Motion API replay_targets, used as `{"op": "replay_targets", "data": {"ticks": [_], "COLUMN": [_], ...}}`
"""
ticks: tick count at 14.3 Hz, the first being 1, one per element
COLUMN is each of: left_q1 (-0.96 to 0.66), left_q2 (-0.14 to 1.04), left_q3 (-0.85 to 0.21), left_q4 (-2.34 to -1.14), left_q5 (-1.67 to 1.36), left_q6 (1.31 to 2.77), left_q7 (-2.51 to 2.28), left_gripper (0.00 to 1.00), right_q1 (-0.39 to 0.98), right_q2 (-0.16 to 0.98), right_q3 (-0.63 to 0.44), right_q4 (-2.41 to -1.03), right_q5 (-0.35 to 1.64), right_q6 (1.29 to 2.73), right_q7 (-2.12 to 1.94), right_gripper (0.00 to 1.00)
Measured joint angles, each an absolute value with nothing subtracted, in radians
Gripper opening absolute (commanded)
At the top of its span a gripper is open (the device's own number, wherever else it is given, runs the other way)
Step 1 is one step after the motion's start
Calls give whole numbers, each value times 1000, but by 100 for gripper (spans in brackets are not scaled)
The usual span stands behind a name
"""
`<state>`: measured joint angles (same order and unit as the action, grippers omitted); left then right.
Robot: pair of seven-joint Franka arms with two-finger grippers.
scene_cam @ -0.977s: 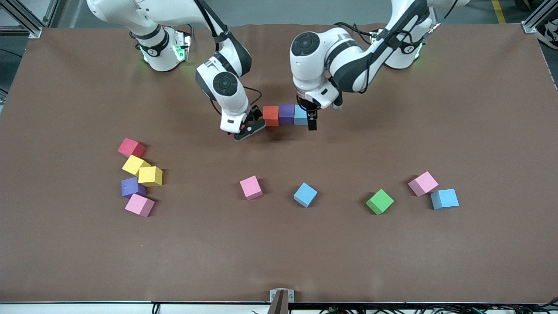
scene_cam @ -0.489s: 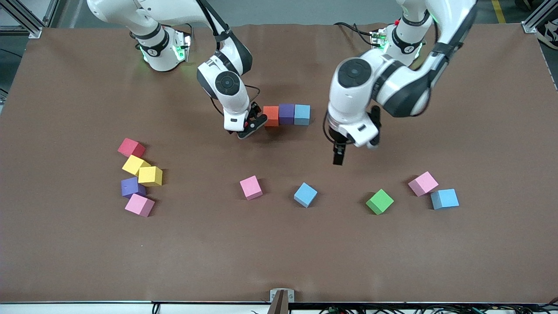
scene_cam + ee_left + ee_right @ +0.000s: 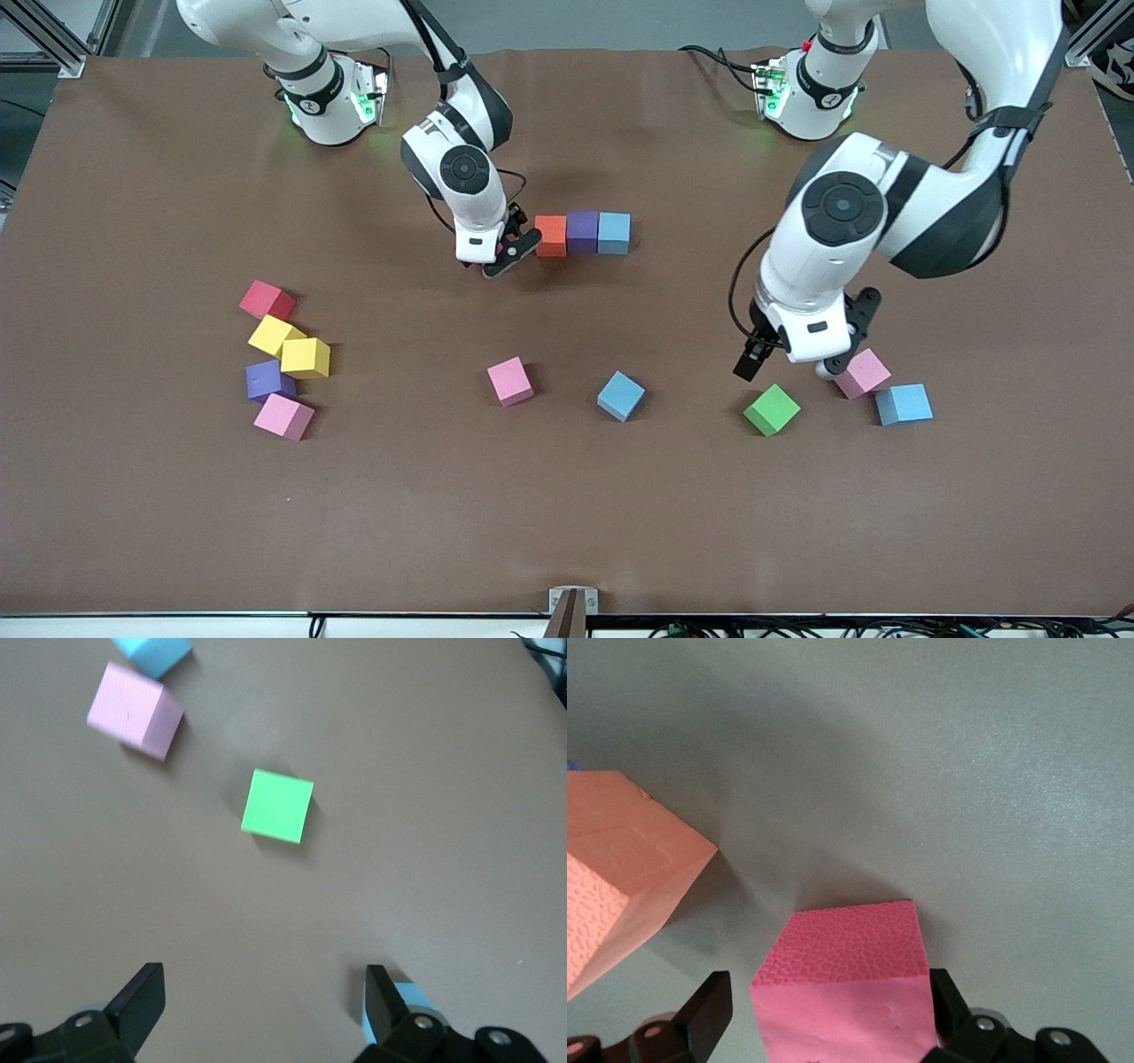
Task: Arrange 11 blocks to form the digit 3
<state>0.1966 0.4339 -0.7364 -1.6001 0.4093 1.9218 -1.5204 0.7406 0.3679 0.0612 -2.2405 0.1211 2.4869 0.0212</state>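
A row of orange, purple and blue blocks touch on the mat. My right gripper is low at the orange end of the row. In the right wrist view its gripper is open, its fingers either side of a pink block lying beside the orange block. My left gripper is open and empty over the mat beside the green block, which lies ahead of it in the left wrist view.
Loose blocks: pink and blue beside the green one, blue and pink mid-table. A cluster of red, two yellow, purple and pink lies toward the right arm's end.
My left arm has left the row's blue block and swung over to the green block. My right gripper has edged slightly closer to the orange block.
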Motion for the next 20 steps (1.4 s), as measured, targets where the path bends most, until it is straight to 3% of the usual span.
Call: {"op": "replay_targets", "data": {"ticks": [2,7,12,17,20], "left_q1": [223,266,292,77,1], "left_q2": [434,418,334,156,91], "left_q3": [-736,-737,-718,-338,-187], "left_q4": [-1543,-1424,-1411,-1411,-1412], "left_q5": [409,409,398,161,114], "left_q6": [1855,1713,1670,1588,1503], "left_q7": [-1317,-938,-698,-408,-279], "left_gripper": [100,100,100,100,100], "right_q1": [740,705,635,674,724], "right_q2": [367,359,350,450,531], "right_q3": [59,50,43,52,54], "right_q4": [-2241,-2220,-2036,-1888,-1860], "right_q5": [121,122,132,134,139], "right_q6": [2486,2450,2273,2268,2338], "right_q7": [21,21,148,444,552], "right_gripper": [17,16,16,16,16]}}
